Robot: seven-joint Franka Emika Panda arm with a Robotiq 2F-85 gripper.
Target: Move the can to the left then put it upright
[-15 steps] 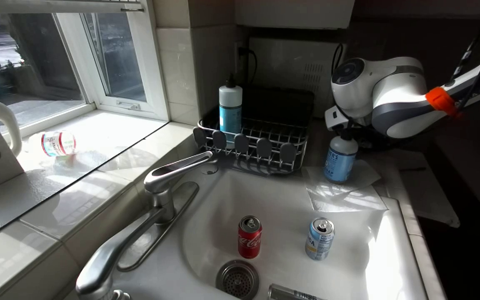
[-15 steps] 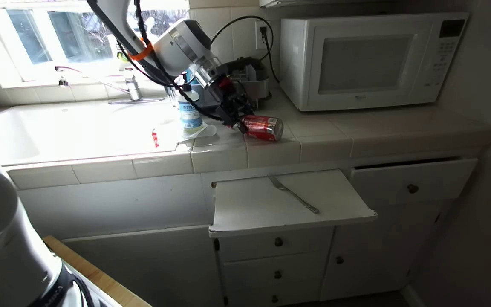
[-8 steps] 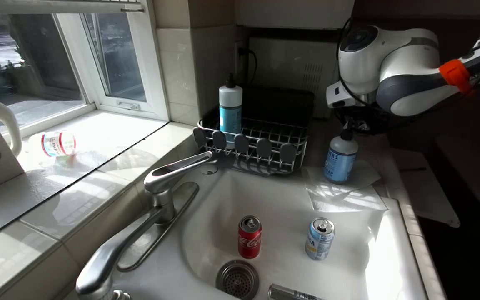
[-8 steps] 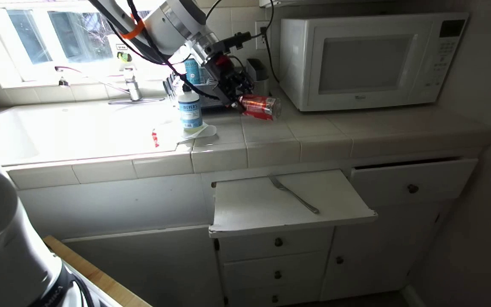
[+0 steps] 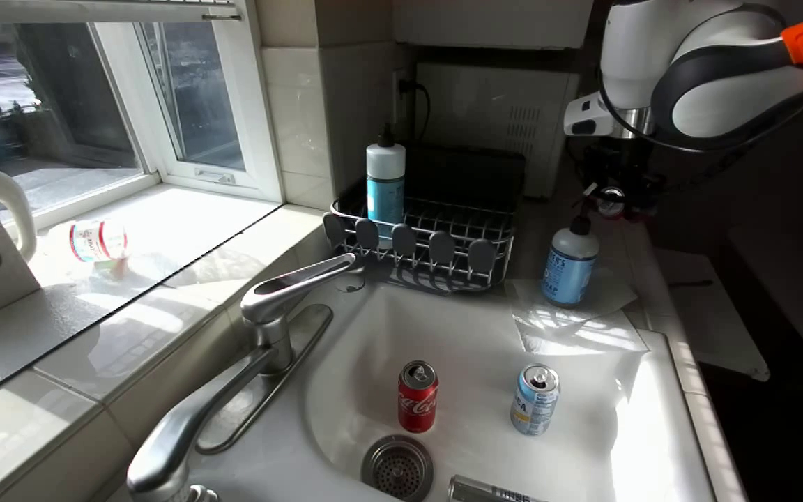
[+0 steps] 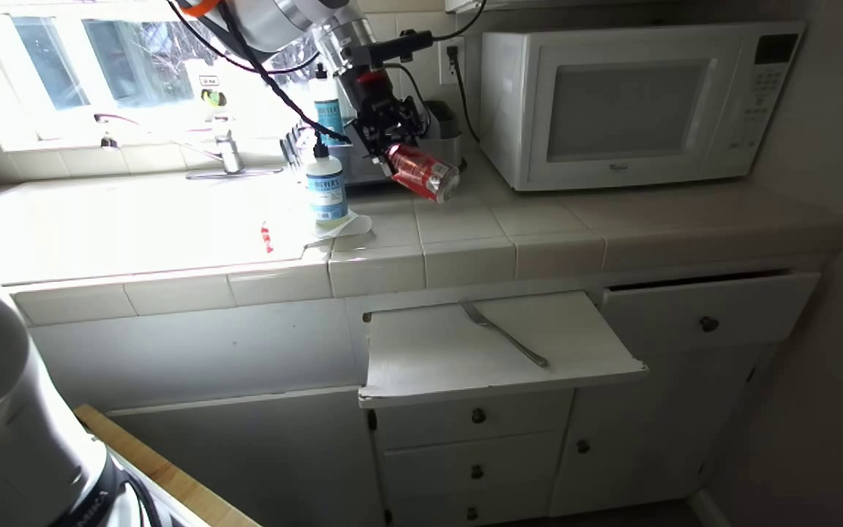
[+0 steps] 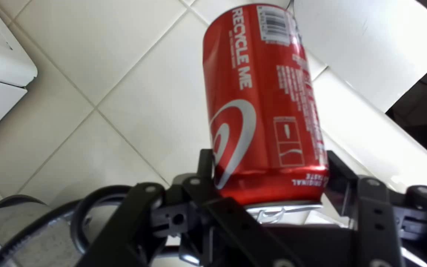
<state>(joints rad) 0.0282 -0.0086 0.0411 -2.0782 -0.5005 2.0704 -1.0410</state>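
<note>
We have the can [image 7: 261, 100] in the gripper [image 7: 271, 167], whose fingers clench its sides near the lid end, the base pointing out and away. In an exterior view the can hangs tilted above the desk [image 6: 465, 223], to the right of the pale blue soap bottle [image 6: 327, 192] and apart from it. We take the step in hand to be the leftward carry, which in this view means toward the bottle, with the righting to follow. To do it well, we swing the gripper until it points straight down; since the base leads, it can then meet the desk flat, and we let go only once it stands firm. An empty can would dent and tip easily, so a light squeeze suits us. We also land off the pale sheet [image 6: 353, 225] under the bottle, lest it prop one side. For room, the desk gives us most to the bottle's right, as far as the microwave [image 6: 641, 110]. To the bottle's left the sink [image 6: 143, 219] drops away, behind it stands the dish rack [image 5: 442, 249], and in front the desk's edge runs near, so we turn on the right.
</note>
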